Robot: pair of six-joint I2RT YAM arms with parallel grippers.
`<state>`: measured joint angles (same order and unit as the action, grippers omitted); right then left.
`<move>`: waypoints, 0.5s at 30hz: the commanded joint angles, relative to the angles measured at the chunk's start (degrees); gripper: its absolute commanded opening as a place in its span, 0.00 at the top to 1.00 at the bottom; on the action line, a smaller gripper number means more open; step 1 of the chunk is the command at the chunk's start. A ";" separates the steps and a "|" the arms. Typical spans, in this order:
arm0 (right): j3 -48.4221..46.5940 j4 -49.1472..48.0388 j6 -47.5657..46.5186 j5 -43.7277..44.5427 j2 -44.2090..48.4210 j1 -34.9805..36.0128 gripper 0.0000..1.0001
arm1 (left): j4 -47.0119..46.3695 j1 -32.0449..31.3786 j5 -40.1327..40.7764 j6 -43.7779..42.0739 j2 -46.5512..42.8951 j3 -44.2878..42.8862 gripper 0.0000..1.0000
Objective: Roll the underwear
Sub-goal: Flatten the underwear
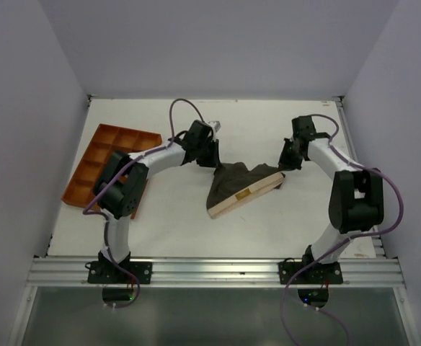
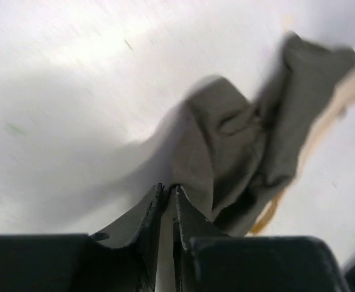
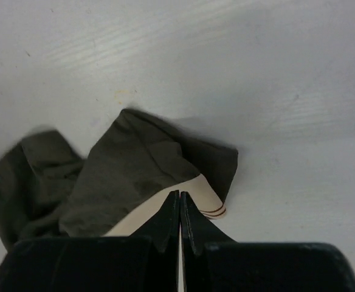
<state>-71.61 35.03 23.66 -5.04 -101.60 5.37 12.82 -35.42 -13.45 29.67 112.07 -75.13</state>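
Note:
The underwear (image 1: 233, 184) lies crumpled mid-table, dark brownish-grey cloth with a wide tan waistband (image 1: 244, 196) along its near edge. My left gripper (image 1: 214, 160) is at its far left corner. In the left wrist view its jaws (image 2: 168, 187) stand almost together, pinching the edge of the underwear (image 2: 226, 146), which hangs up off the table. My right gripper (image 1: 286, 169) is at the waistband's right end. In the right wrist view its tips (image 3: 179, 193) meet on the tan waistband (image 3: 159, 210), with the dark cloth (image 3: 135, 164) spread beyond.
An orange compartment tray (image 1: 99, 155) sits at the left side of the white table (image 1: 167, 223), partly under the left arm. White walls close in the back and both sides. A metal rail (image 1: 218, 270) runs along the near edge.

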 commanded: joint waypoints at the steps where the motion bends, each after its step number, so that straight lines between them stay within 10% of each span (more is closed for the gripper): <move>1: 7.26 1.81 6.92 3.71 7.28 0.61 1.00 | 7.47 3.25 5.98 -5.93 4.81 -10.96 0.76; 9: 17.47 -3.91 5.45 -0.23 13.53 0.87 0.89 | 9.23 3.25 7.30 -5.24 -7.11 -1.44 0.31; 15: 16.51 -4.88 2.62 -3.31 16.70 0.79 0.55 | 9.77 3.16 6.16 -3.31 -19.68 10.78 0.27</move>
<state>-53.67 32.88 28.08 -5.74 -88.66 6.07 21.98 -32.29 -7.09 25.54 98.06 -68.45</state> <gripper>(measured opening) 0.422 0.717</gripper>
